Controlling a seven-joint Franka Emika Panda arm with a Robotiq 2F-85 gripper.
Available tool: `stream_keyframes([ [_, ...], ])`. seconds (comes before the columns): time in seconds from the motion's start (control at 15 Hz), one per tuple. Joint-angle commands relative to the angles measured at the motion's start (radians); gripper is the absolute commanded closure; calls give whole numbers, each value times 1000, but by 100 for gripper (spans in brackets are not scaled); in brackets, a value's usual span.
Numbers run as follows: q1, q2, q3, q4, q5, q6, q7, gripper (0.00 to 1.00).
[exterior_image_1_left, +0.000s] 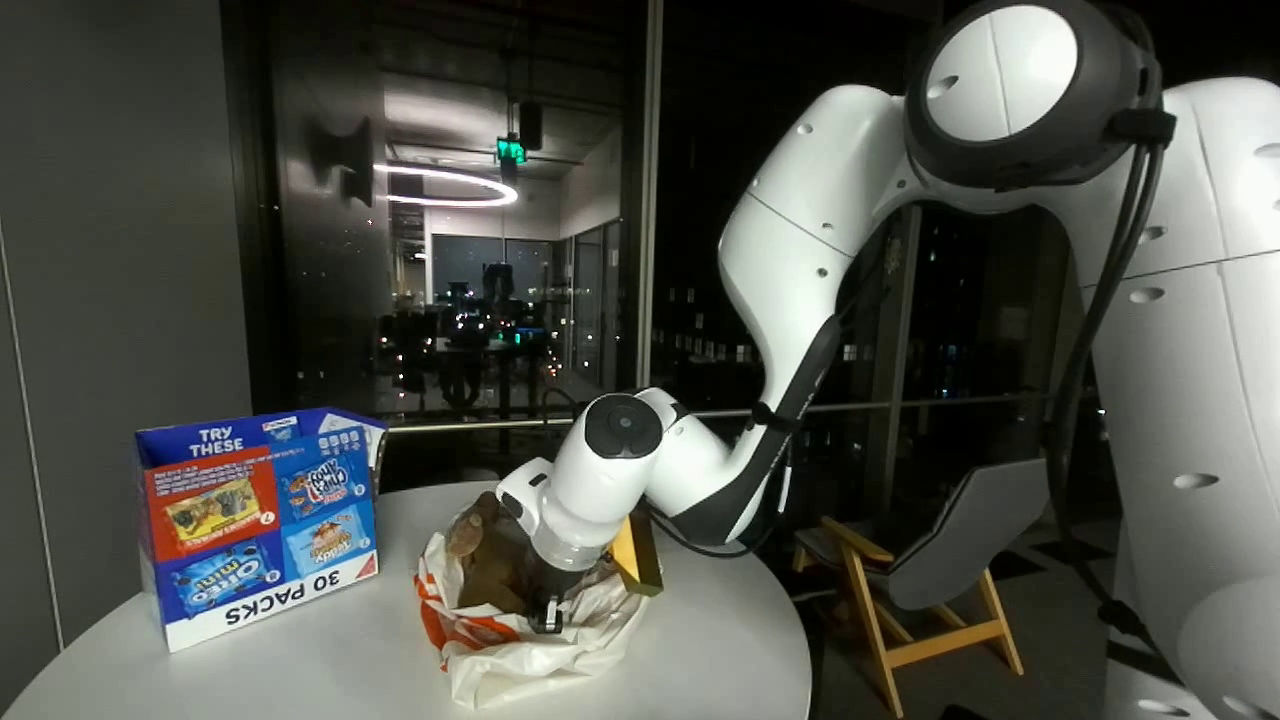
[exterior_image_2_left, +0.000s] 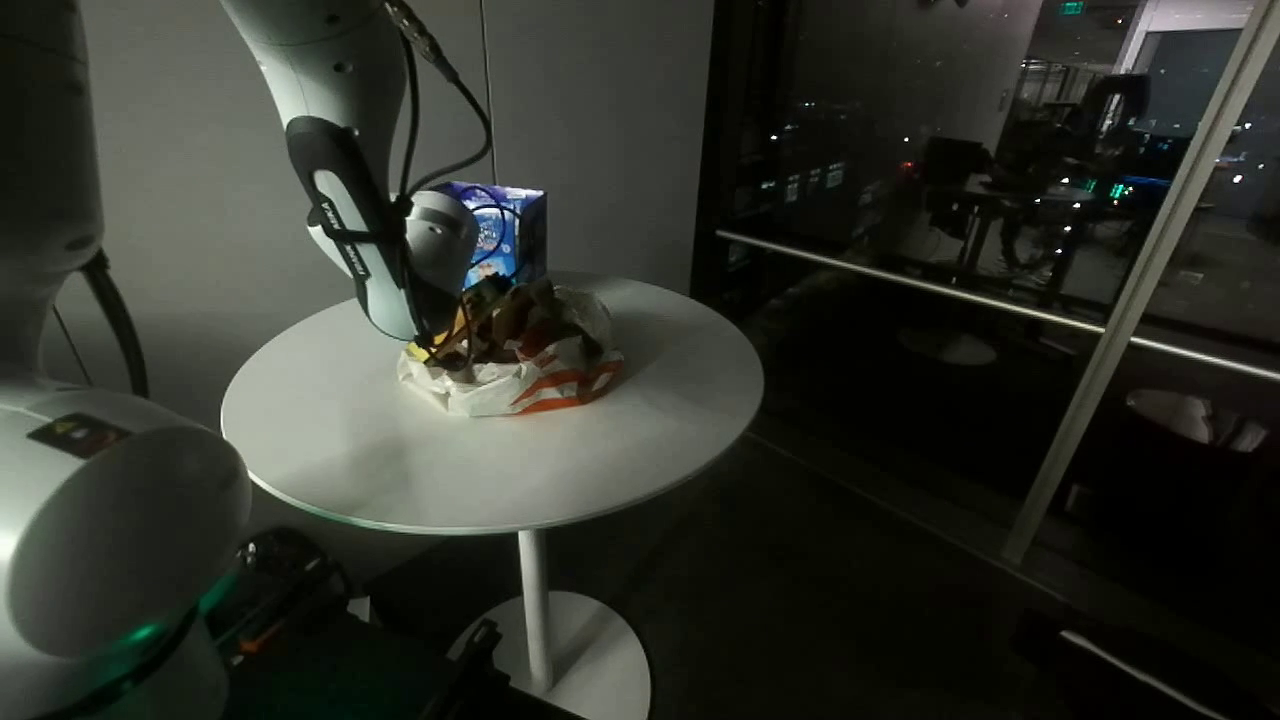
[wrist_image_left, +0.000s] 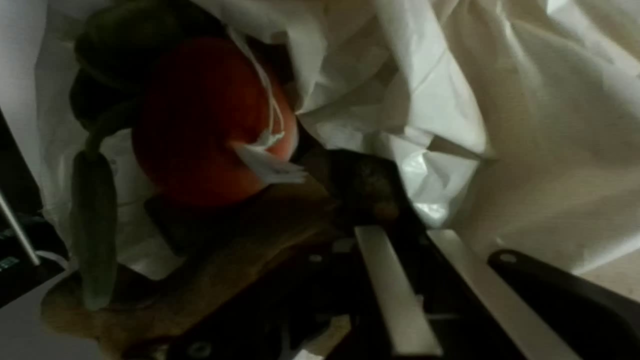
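round white surface (exterior_image_2_left: 560, 470) beside dark windows (exterior_image_2_left: 870, 180): crumpled white-and-orange bag (exterior_image_1_left: 560, 662), brown plush (exterior_image_1_left: 498, 572) inside; end effector (wrist_image_left: 406, 231) within its opening, fingers (wrist_image_left: 396, 290) narrowly parted, cannot tell if gripping; 30-pack snack box (exterior_image_1_left: 262, 530) apart; wood-framed chair (exterior_image_1_left: 955, 540) beyond.

Crumpled bag (exterior_image_1_left: 545, 660) crowds the claw (wrist_image_left: 406, 232)

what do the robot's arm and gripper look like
The arm is white with rounded segments, a dark grey joint housing and black cables strapped outside. A dark label with a yellow mark sits lower down. The gripper is black, with straight, pale-faced fingers.
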Motion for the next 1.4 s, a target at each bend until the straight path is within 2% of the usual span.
stream_keyframes([
  [0.0, -20, 0, 2, 9, 43, 72, 5, 52],
  [0.2, -21, -62, 7, -30, 126, 82, -7, 27],
  [0.4, -28, -101, 19, -86, 296, 95, -82, 4],
  [0.6, -50, -94, 58, -156, 544, 121, -222, 0],
  [0.93, -30, -69, 113, -197, 947, 85, -489, 0],
  [1.0, -25, -78, 120, -200, 1008, 78, -537, 25],
  [1.07, -64, -82, 163, -198, 1024, 69, -546, 27],
  [1.13, -62, -90, 168, -194, 1053, 67, -564, 33],
  [1.33, -51, -132, 159, -189, 1037, 58, -553, 56],
])
